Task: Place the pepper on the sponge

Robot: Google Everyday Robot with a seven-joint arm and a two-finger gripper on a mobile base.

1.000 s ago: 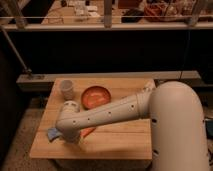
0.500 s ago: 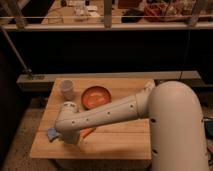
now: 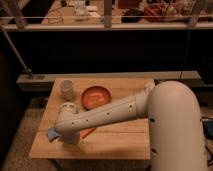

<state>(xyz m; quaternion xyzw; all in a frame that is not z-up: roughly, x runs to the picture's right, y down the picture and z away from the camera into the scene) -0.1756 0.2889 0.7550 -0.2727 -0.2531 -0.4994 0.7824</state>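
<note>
Wooden desk: my pincer sits between sponge and pepper, its grip I cannot tell.

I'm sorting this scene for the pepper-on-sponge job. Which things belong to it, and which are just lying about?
Part of the job:
- pepper, partly hidden under the arm
- sponge, near the table's front left edge
- gripper, low beside the sponge

Just lying about:
- white cup
- orange plate, beside the cup, farther back on the table
</note>
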